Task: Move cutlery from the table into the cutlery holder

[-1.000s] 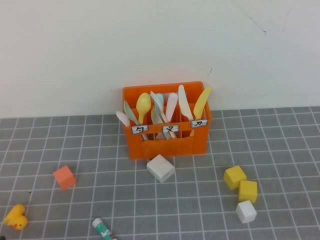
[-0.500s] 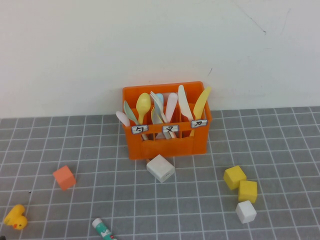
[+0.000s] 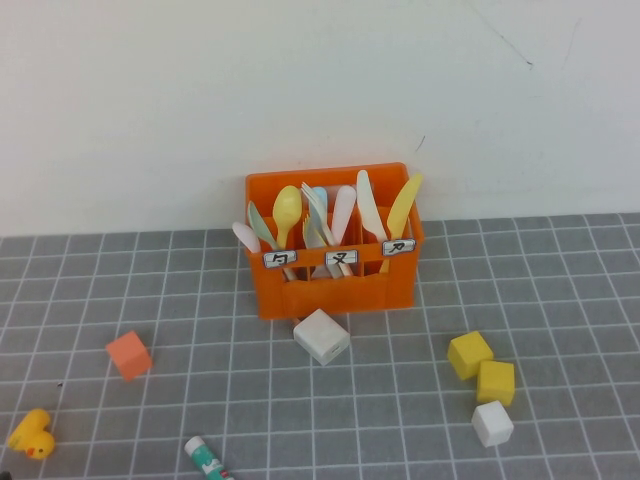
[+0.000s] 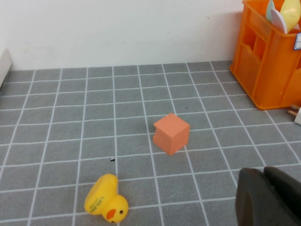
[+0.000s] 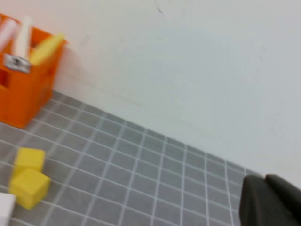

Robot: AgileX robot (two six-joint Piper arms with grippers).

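Nearest to me, both my arms hang back off the work area: my left end effector (image 4: 268, 197) shows only as a dark clenched tip in its wrist view, gripping nothing, and my right end effector (image 5: 270, 202) is likewise clenched and empty in its own view; neither appears in the high view. Low on the surface (image 3: 560, 290) at about 7 o'clock sit a yellow duck (image 3: 32, 434) and a green-and-white tube (image 3: 208, 460), neither of which is mine to move. A little farther, an orange cube (image 3: 129, 354) lies at 8 o'clock, while two yellow cubes (image 3: 482, 368) and a small white cube (image 3: 492, 423) cluster at 4 o'clock. A larger white block (image 3: 322, 336) sits almost at the centre, just in front of the cutlery holder (image 3: 335, 290). The holder stands at 12 o'clock against the wall, upright, and the cutlery (image 3: 330, 215) stands in its compartments: spoons toward its 9 o'clock side, forks in the middle, knives toward 3 o'clock. I see no knife, fork or spoon lying loose on the grey tiles in any view. I judge the task done, with nothing left to collect; what remains for me seems only to keep clear.
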